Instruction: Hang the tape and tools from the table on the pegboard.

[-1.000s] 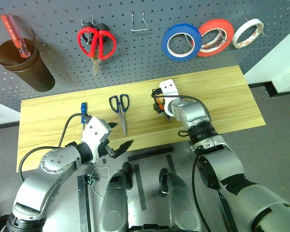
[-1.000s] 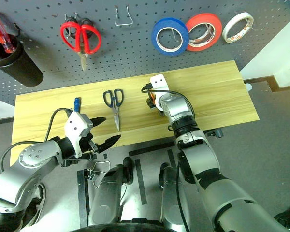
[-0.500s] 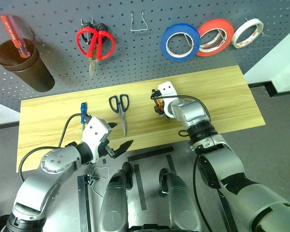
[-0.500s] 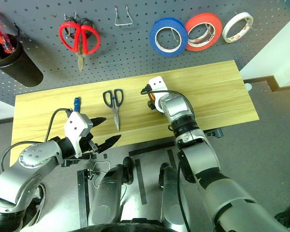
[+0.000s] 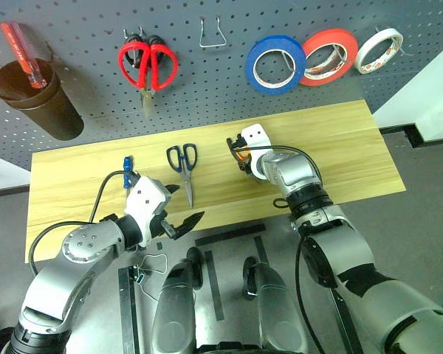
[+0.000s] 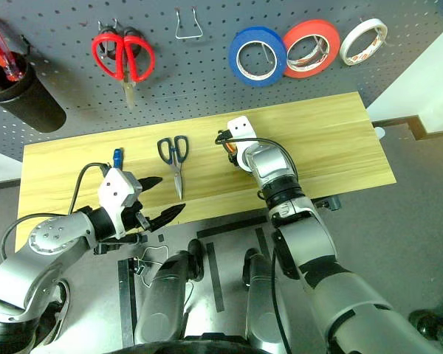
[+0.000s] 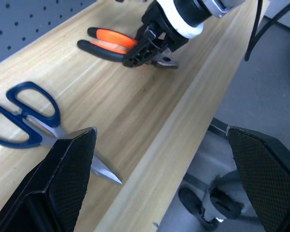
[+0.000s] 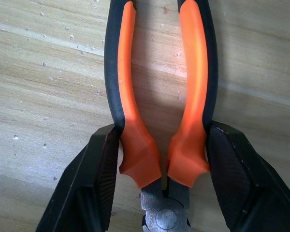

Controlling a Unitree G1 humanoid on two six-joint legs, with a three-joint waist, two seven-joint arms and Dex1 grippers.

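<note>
Head views, change: the right gripper (image 5: 240, 153) has narrowed onto the orange-and-black-handled pliers (image 5: 241, 157); nothing else on the light yellow wood-grain table (image 5: 340, 147) moved.
Left wrist view: left gripper (image 7: 159, 183) jaws wide and empty, the blue-handled scissors (image 7: 34, 126) just beyond one finger.
Right wrist view: both fingers (image 8: 99, 183) press the pliers' handles from outside, the pliers lying flat on the table.
</note>
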